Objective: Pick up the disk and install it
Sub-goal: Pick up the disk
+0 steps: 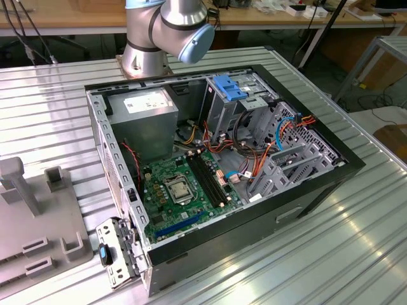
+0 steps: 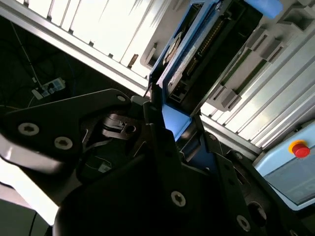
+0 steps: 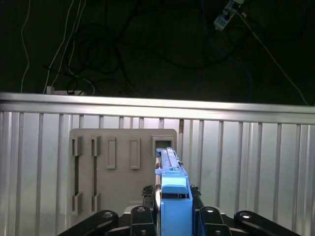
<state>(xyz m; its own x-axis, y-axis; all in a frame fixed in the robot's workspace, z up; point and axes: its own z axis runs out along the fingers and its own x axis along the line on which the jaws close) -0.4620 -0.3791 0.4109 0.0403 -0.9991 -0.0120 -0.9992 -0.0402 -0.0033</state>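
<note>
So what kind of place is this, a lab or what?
Probably a robotics lab or workshop: an open computer case lies on a ribbed metal table by the base of the robot arm, with cabled workbenches behind, and the gripper holds the disk.

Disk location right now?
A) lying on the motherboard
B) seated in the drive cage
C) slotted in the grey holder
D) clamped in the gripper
D: in the first wrist view the blue-framed disk sits edge-on, clamped in the gripper, with the grey holder on the table beyond it.
</note>
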